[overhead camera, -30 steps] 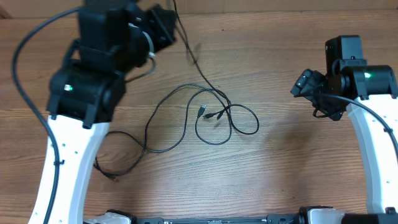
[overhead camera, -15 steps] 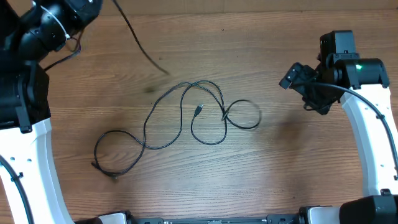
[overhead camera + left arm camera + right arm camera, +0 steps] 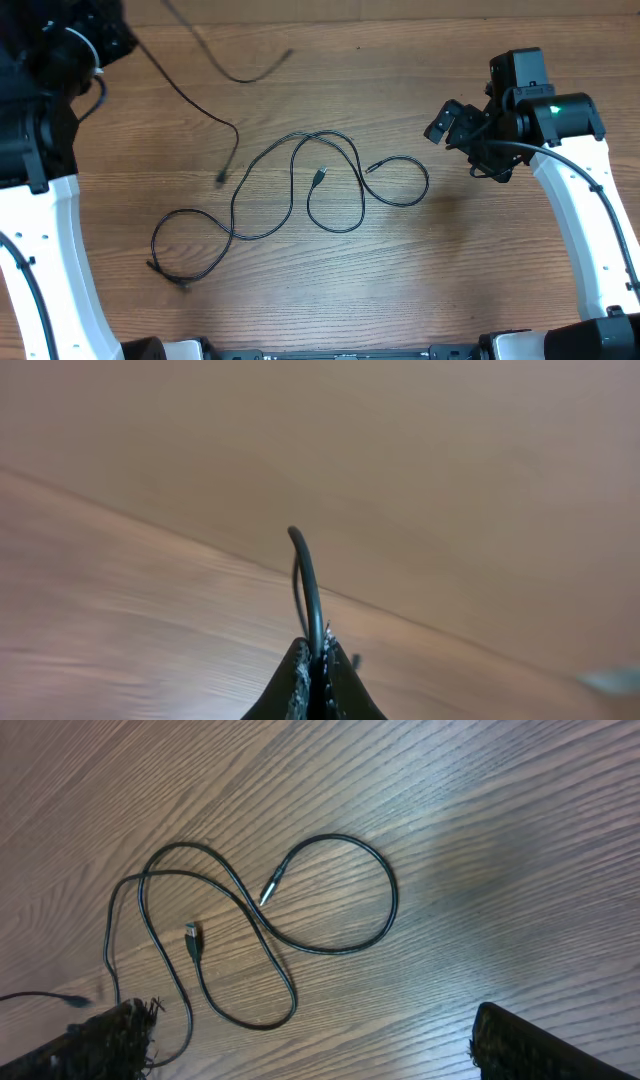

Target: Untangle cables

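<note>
My left gripper (image 3: 315, 652) is shut on a thin black cable (image 3: 305, 575) that arches up out of its fingers. In the overhead view this cable (image 3: 190, 95) trails from the top left corner down to a plug end near the table's middle left, apart from the others. Two more cables lie crossed mid-table. One is a long cord (image 3: 235, 215) running to the lower left. The other is a silver-tipped loop (image 3: 422, 185), which also shows in the right wrist view (image 3: 385, 905). My right gripper (image 3: 458, 138) hovers open to the right of the loop, with nothing between its fingers (image 3: 110, 1035).
The wooden table (image 3: 480, 270) fills the view. The white left arm (image 3: 50, 250) and the white right arm (image 3: 590, 230) stand at its two sides. A small plug end (image 3: 192, 935) lies inside the crossed cords.
The left arm has swung up and left, dragging its cable out of the pile. The silver-tipped loop has spread open. The right gripper has shifted left towards the cables and opened wider.
</note>
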